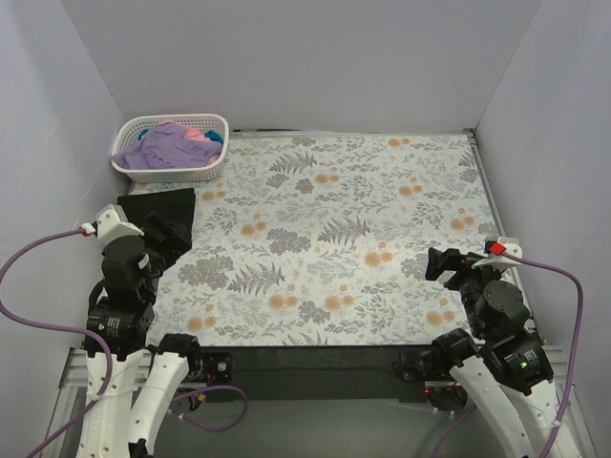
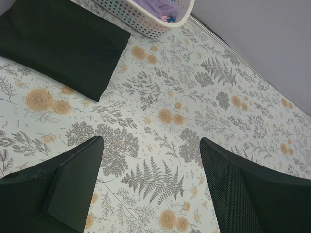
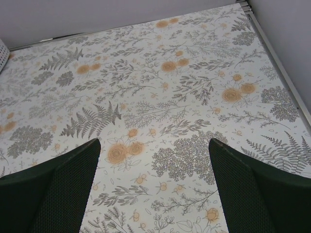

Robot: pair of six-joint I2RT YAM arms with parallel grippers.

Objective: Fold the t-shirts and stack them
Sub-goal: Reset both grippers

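Your right gripper (image 3: 154, 145) hung over the floral table (image 3: 170, 97), fingers spread wide and empty. Your left gripper (image 2: 151, 145) was also parted, holding nothing, just short of the folded black t-shirt (image 2: 58, 43) at the left edge. Behind it, the white basket (image 1: 167, 174) held crumpled lavender, pink and teal t-shirts (image 1: 162, 148).

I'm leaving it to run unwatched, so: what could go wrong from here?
1. The folded black t-shirt lies close by the open left gripper; a reach toward the basket might drag it and spoil the fold.
2. The purple t-shirt is heaped with pink cloth and teal cloth, so one grab may lift several, or tip the basket.
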